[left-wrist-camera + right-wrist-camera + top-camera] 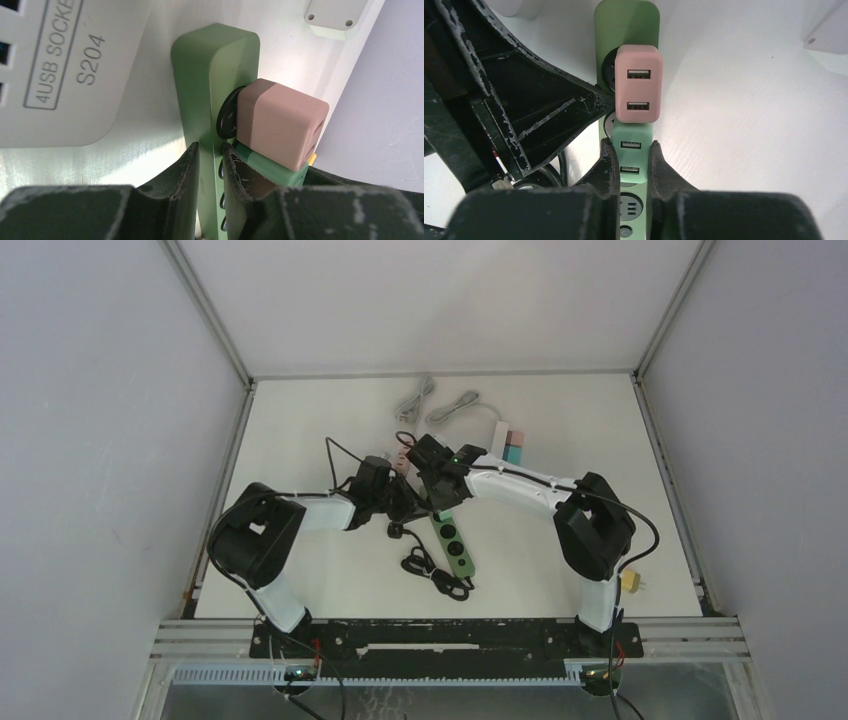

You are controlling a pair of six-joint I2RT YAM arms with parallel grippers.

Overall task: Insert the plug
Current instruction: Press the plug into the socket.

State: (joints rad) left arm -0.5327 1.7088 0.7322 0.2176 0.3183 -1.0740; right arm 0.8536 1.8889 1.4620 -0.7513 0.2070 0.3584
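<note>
Mid-table, arms point(520, 485) inward: left end effector point(210, 150) tight on strip point(200, 65), right end effector point(630, 147) tight on mint plug point(633, 134)

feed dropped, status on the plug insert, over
Left gripper shut on green power strip. Right gripper shut on mint charger at second socket, seating unclear. Pink charger in end socket, close beside it.

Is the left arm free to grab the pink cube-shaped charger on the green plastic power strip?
Probably not yet: the left gripper is shut on the green power strip, though the pink charger sits just beyond its fingers.
</note>
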